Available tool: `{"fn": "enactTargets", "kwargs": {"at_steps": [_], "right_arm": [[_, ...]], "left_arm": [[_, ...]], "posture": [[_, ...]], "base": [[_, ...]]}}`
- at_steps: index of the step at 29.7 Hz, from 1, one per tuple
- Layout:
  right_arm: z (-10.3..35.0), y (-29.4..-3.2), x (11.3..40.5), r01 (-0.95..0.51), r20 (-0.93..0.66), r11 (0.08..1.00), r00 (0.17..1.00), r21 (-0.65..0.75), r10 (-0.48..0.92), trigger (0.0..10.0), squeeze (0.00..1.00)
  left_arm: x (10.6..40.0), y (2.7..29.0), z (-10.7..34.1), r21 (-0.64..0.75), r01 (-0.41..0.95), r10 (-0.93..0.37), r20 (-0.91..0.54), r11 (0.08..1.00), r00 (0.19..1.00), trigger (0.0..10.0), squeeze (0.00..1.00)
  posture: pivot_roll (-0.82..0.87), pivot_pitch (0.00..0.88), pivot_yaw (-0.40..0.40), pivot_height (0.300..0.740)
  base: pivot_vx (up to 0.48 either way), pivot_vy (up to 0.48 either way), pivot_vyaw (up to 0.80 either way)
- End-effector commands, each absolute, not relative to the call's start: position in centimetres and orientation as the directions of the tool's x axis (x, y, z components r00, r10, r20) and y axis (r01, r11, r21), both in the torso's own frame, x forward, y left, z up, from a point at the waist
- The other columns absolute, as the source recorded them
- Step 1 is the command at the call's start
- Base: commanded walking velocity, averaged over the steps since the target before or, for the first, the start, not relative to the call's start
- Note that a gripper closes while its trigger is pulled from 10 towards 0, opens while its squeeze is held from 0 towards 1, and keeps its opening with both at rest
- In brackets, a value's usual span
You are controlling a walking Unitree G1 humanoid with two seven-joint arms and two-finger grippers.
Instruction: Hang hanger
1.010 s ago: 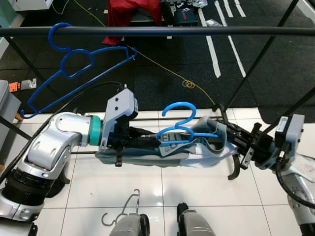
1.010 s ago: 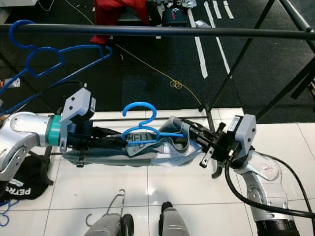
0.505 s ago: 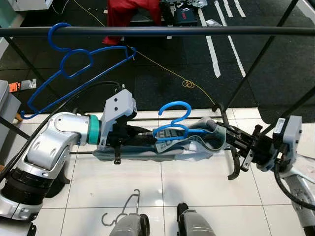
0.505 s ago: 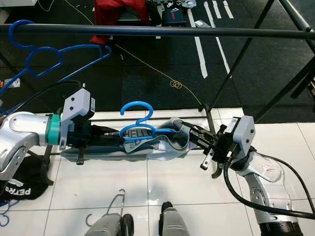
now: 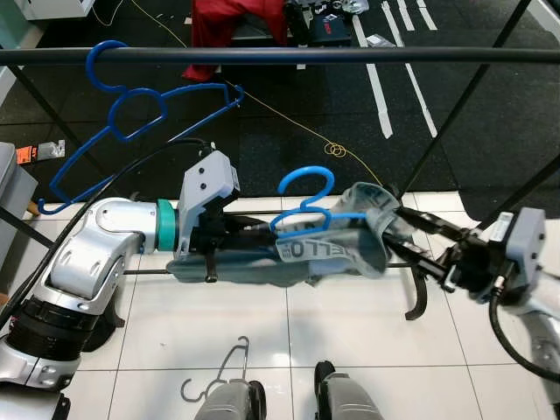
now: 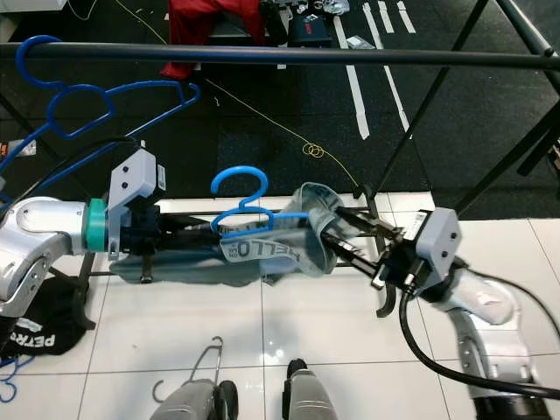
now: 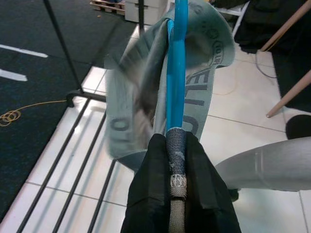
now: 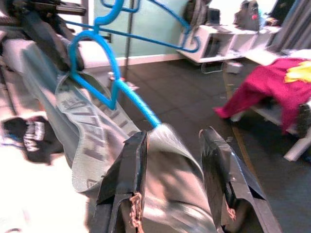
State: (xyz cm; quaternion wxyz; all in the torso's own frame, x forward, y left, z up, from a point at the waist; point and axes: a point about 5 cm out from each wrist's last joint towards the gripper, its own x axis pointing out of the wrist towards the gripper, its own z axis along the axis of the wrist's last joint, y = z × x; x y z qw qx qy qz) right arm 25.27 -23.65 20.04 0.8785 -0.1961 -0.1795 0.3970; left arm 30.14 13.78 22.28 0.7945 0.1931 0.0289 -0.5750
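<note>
hanger [image 5: 308,207] and cloth [image 5: 337,252] still held below rail [image 5: 280,55].
left tool [image 7: 177,160] clamps hanger's end; right tool [image 8: 171,145] spread apart around cloth's other end.

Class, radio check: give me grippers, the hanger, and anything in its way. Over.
Left gripper shut on light blue hanger, grey garment draped on it. Right gripper open around the garment's far end. Hook below the rail; dark blue hanger hangs at its left.

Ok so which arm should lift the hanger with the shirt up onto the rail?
Probably left. The left gripper is clamped on the light blue hanger, so it controls the hook below the rail. The right gripper only straddles the grey garment.
</note>
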Motion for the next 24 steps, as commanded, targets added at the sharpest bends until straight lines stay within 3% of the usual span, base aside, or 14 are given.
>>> {"fn": "enactTargets", "kwargs": {"at_steps": [1,2,7,8,11,15,17,22,23,24], "right_arm": [[20.3,-25.1,25.1,-0.564,0.169,0.642,0.669,-0.519,0.724,10.0,0.53],[20.4,-25.6,25.0,-0.544,0.173,0.657,0.687,-0.522,0.706,10.0,1.0],[20.9,-27.4,25.0,-0.425,0.212,0.734,0.771,-0.53,0.6,10.0,1.0],[21.2,-27.9,25.1,-0.381,0.245,0.766,0.792,-0.518,0.559,10.0,0.0],[21.8,-28.8,25.1,-0.308,0.318,0.819,0.81,-0.484,0.492,10.0,0.0],[22.1,-28.6,25.2,-0.343,0.362,0.844,0.788,-0.412,0.497,10.0,0.0],[22.0,-27.5,25.2,-0.431,0.364,0.826,0.75,-0.364,0.552,10.0,0.0],[22.0,-27.3,25.2,-0.45,0.362,0.818,0.741,-0.358,0.566,10.0,0.0],[21.9,-25.3,25.4,-0.557,0.333,0.752,0.676,-0.354,0.657,10.0,0.0],[21.9,-25.3,25.4,-0.557,0.333,0.752,0.676,-0.354,0.657,10.0,0.0]], "left_arm": [[30.3,14.1,22.4,0.295,0.914,-0.899,-0.256,0.278,0.356,0.0,0.0],[30.4,14.2,22.5,0.302,0.909,-0.896,-0.25,0.288,0.367,0.0,0.0],[30.7,14.2,22.7,0.317,0.896,-0.895,-0.22,0.311,0.388,0.0,0.0],[30.7,14.2,22.8,0.32,0.894,-0.896,-0.211,0.314,0.391,0.0,0.0],[30.8,14.0,22.9,0.326,0.889,-0.898,-0.194,0.321,0.396,0.0,0.0],[30.6,13.8,22.7,0.349,0.885,-0.899,-0.196,0.309,0.392,0.0,0.0],[30.4,13.6,22.4,0.366,0.885,-0.902,-0.208,0.286,0.378,0.0,0.0],[30.3,13.5,22.3,0.369,0.886,-0.903,-0.211,0.281,0.375,0.0,0.0],[30.1,13.1,21.7,0.387,0.889,-0.905,-0.238,0.246,0.354,0.0,0.0],[30.1,13.1,21.7,0.387,0.889,-0.905,-0.238,0.246,0.354,0.0,0.0]], "posture": [[-0.06,0.162,0.103,0.74],[-0.07,0.159,0.103,0.74],[-0.07,0.154,0.102,0.74],[-0.07,0.151,0.103,0.74],[-0.07,0.149,0.105,0.74],[-0.07,0.147,0.105,0.74],[-0.07,0.143,0.104,0.74],[-0.07,0.143,0.104,0.74],[-0.07,0.141,0.101,0.74],[-0.07,0.141,0.101,0.74]], "base": [[0.0,0.0,0.0],[0.0,0.0,0.0],[0.0,0.0,0.0],[0.0,0.0,0.0],[0.0,0.0,0.0],[0.0,0.0,0.0],[0.0,0.0,0.0],[0.0,0.0,0.0],[0.0,0.0,0.0],[0.0,0.0,0.0]]}}
